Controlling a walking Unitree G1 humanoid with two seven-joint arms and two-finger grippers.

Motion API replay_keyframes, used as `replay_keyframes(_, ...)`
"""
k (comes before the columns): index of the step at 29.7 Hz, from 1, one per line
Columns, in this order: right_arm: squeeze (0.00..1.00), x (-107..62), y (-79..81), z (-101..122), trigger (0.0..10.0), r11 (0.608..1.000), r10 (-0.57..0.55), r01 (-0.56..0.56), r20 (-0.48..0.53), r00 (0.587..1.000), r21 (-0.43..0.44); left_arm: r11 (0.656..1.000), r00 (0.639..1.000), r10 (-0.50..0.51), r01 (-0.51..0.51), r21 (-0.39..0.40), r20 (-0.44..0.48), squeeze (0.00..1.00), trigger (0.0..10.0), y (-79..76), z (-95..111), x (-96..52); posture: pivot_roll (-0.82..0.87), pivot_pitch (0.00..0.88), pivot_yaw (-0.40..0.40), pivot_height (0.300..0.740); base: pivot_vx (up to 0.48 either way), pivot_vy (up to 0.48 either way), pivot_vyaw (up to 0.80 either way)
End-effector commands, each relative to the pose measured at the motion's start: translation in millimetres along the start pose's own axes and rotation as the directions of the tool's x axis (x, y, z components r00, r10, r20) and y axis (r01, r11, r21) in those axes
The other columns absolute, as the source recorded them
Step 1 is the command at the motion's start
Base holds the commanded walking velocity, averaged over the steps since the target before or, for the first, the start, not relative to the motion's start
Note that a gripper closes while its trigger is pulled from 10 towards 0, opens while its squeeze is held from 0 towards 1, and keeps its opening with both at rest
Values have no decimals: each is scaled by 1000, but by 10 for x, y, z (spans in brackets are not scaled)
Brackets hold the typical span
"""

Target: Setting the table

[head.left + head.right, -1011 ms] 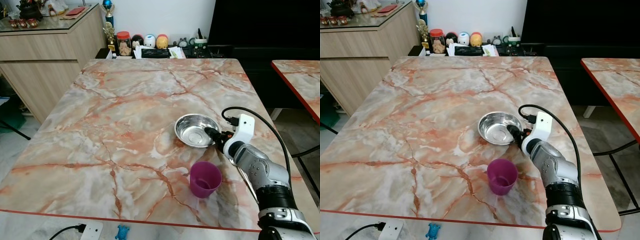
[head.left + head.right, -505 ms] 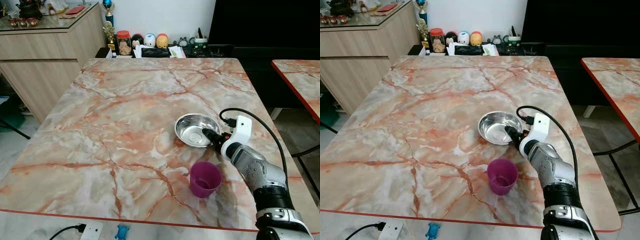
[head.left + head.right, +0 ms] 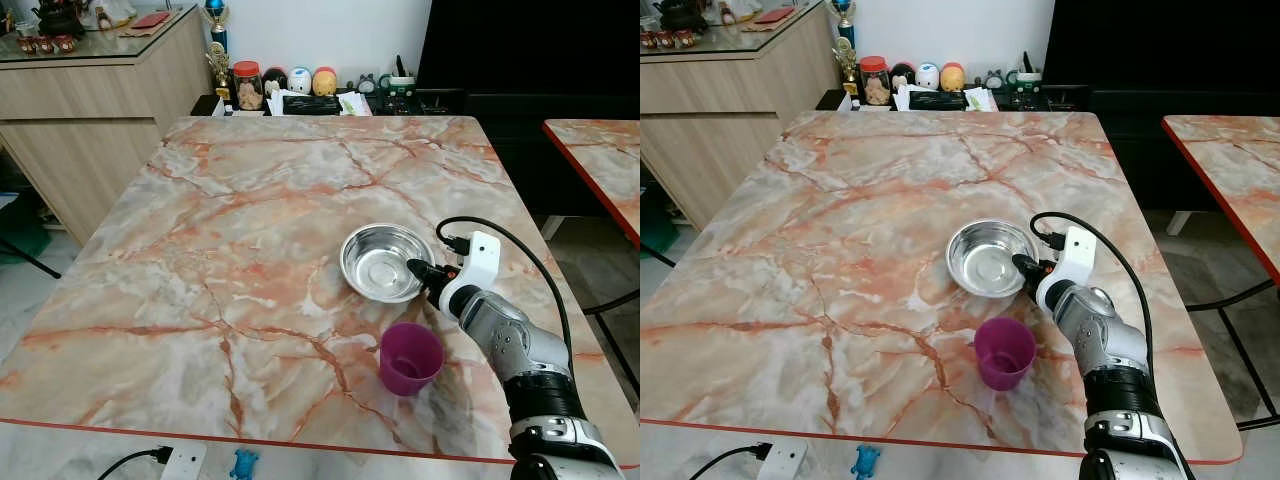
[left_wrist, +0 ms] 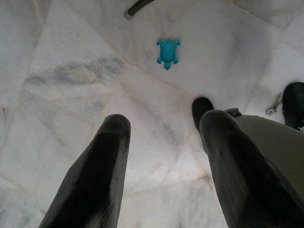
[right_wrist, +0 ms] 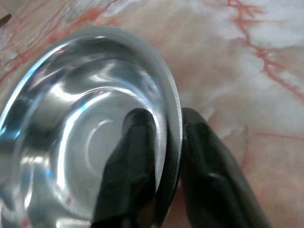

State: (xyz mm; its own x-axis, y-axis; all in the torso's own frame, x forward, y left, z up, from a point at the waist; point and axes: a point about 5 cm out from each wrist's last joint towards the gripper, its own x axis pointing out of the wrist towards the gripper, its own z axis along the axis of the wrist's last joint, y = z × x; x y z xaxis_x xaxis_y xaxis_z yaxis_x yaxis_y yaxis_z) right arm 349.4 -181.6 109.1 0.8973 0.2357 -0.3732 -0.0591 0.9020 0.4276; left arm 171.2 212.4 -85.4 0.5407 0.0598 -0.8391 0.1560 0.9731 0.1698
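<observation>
A shiny steel bowl (image 3: 378,262) rests on the marble table (image 3: 250,230), right of centre. My right gripper (image 3: 418,270) is shut on the bowl's near right rim; in the right wrist view one finger (image 5: 135,156) sits inside the bowl (image 5: 71,142) and the other finger (image 5: 204,166) outside it. A purple cup (image 3: 408,358) stands upright just in front of the bowl, close to the right forearm. My left gripper (image 4: 161,156) hangs open over the floor, nothing between its fingers.
A wooden sideboard (image 3: 90,90) stands at the back left. Jars and small toys (image 3: 300,85) line a low shelf beyond the table's far edge. A second marble table (image 3: 600,160) is at the right. A turquoise turtle toy (image 4: 167,52) lies on the tiled floor.
My right gripper has pushed the steel bowl a little to the left across the table. The purple cup has stayed put.
</observation>
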Motion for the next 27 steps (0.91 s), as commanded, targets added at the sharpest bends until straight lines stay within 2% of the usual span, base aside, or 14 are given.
replay_keyframes(1,0,-4,-10,10,0,1000,-20,21,26,999,-8,1000,1000,-7,7,3,2,0,10000,-10,0,0,-30,23,23,740,0,0,0)
replay_keyframes(4,0,-9,-16,84,0,999,-34,33,92,995,5,1000,1000,-4,4,3,3,0,10000,-6,0,0,-29,23,24,740,0,0,0)
replay_keyframes(9,0,-19,0,142,0,999,-34,34,148,988,-1,1000,1000,-2,2,4,4,0,10000,3,-1,-2,-30,21,24,740,0,0,0)
replay_keyframes(12,0,-28,1,173,0,998,-52,46,204,978,34,1000,1000,-1,1,4,7,0,10000,6,3,-2,-29,19,24,740,0,0,0)
replay_keyframes(16,0,-60,1,205,0,992,-64,28,303,951,123,1000,1000,-2,1,6,15,0,10000,-5,19,1,-28,15,23,740,0,0,0)
replay_keyframes(20,0,-84,81,235,0,993,-27,-16,365,931,116,1000,1000,-1,1,9,19,0,10000,-11,28,2,-25,13,23,740,0,0,0)
replay_keyframes(25,0,-137,177,336,0,992,5,-62,472,882,107,1000,1000,0,-1,12,23,0,10000,-12,35,3,-20,9,23,740,0,0,0)
replay_keyframes(26,0,-160,220,379,1137,993,19,-75,502,865,90,1000,1000,1,-2,12,20,0,10000,-9,26,1,-20,4,24,740,0,0,0)
replay_keyframes(27,0,-204,304,454,4392,994,44,-93,554,831,60,1000,1000,2,-2,14,15,0,10000,-5,9,-1,-21,2,26,740,0,0,0)
